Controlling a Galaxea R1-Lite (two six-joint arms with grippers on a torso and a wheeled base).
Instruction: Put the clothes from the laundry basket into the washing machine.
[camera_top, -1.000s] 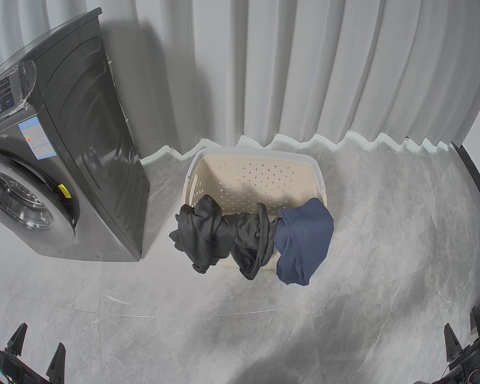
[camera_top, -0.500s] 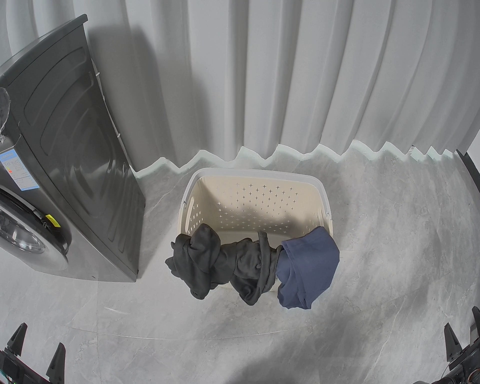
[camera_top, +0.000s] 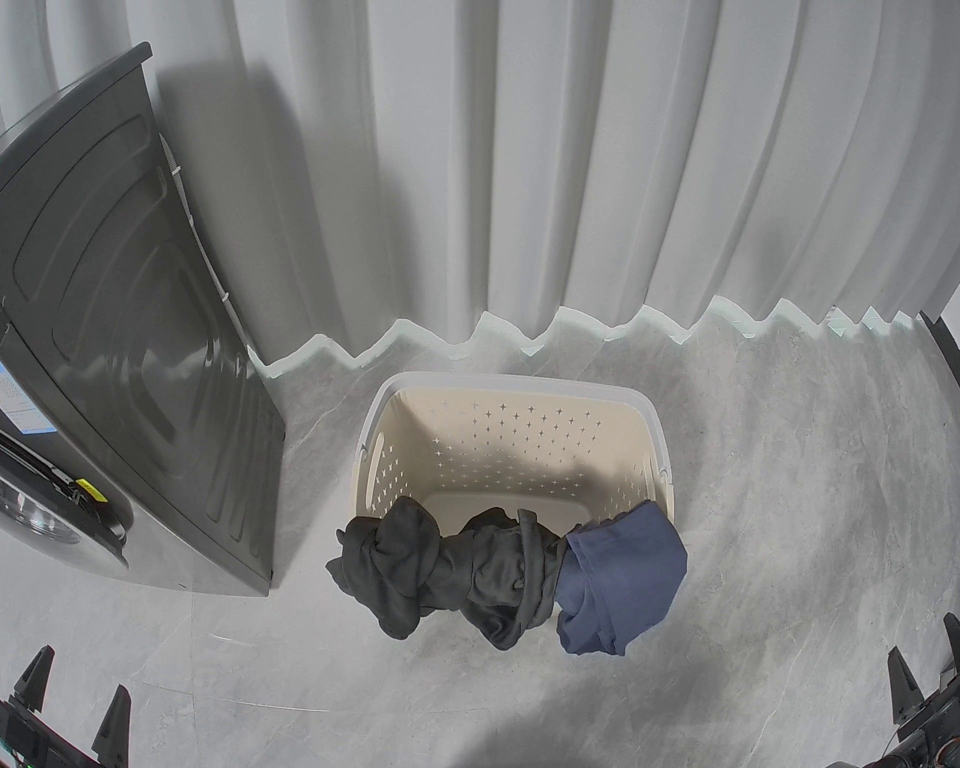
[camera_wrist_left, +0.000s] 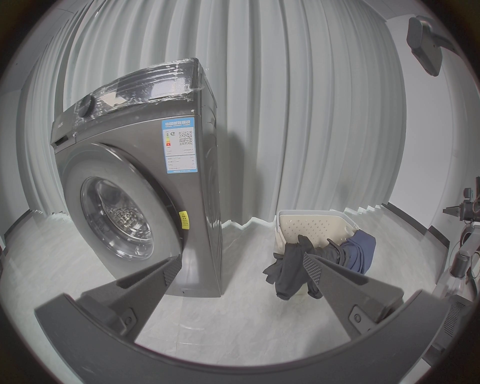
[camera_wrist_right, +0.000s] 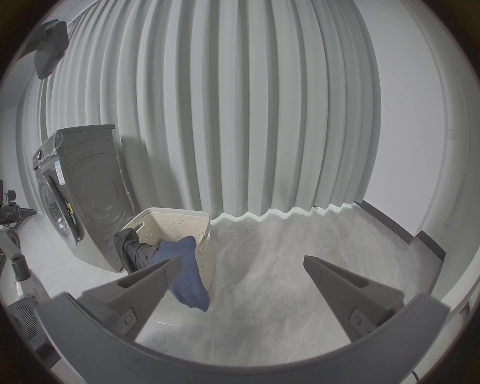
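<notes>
Clothes (camera_top: 470, 575) on the basket (camera_top: 510, 385) rim come nearer reach as the camera advances; left gripper (camera_wrist_left: 241, 257) and right gripper (camera_wrist_right: 242, 258) gape empty.

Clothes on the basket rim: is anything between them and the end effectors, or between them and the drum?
Only bare floor separates the left end effector and right end effector from the clothes. The washing machine door looks shut, blocking the way in.
</notes>
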